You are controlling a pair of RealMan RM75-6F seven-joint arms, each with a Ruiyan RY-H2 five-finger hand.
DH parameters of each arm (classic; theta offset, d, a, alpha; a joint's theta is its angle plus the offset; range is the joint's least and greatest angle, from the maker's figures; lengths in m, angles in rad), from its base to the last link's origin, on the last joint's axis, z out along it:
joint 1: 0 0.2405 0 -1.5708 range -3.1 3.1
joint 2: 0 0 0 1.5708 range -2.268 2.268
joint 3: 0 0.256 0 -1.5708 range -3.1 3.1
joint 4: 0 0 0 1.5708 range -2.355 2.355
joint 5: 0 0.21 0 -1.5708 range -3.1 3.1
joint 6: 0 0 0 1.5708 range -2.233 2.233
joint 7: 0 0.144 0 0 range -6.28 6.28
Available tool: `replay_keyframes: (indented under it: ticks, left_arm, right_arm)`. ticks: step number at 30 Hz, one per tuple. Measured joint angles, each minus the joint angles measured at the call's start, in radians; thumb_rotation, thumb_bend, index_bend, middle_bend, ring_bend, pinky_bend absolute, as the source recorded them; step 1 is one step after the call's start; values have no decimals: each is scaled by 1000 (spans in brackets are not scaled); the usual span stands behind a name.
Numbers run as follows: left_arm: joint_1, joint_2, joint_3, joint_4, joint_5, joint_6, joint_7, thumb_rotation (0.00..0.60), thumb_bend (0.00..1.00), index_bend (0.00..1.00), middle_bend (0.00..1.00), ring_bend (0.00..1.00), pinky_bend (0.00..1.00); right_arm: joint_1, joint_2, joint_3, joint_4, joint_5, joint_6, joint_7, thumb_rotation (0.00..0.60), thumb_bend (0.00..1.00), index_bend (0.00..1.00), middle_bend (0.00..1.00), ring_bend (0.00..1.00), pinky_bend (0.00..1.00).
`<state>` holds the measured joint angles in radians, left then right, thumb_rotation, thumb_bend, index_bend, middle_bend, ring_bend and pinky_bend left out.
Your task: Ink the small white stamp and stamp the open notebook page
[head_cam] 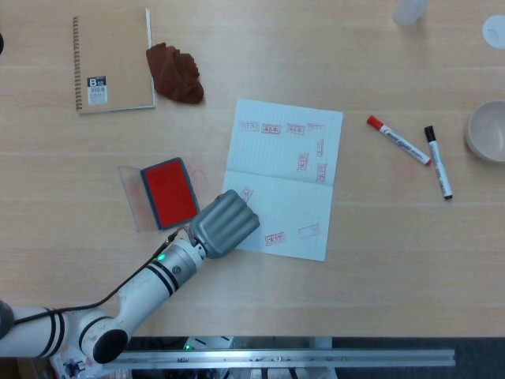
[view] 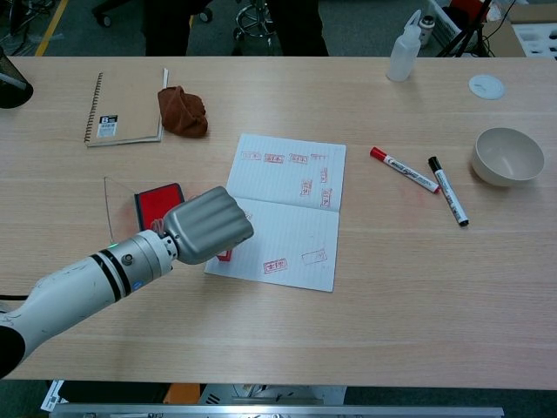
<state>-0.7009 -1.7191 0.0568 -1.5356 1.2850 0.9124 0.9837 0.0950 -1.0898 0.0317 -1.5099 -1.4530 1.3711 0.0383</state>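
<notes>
One robot hand [view: 207,225], the left, hovers fingers curled at the near left corner of the single open notebook [view: 287,209] on the tabletop [view: 392,296]; a red-tipped piece, likely the stamp [view: 225,254], shows beneath it, though whether it is gripped cannot be told. Just left lies one red ink pad [head_cam: 169,191]. Farther off sit two markers [view: 405,170], one bowl [view: 508,157], one spiral notebook [view: 127,108], one brown cloth [view: 184,111] and one bottle [view: 404,50].
</notes>
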Motion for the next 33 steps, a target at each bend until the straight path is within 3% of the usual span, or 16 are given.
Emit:
replay_keyframes:
  ticks: [21,33]
  left_arm:
    - [-23,3,8,-19,-72,-1,45,600,265,587,1000,1000,1000]
    - [-28,92,-10,-118,-36,70,36,600,265,587,1000,1000,1000]
  right_arm:
    - [-7,0,2,7,1,6,8,600,153,210,356,271,395]
    - [-7,0,4,3,-5,10,11,600,153,210,356,270,395]
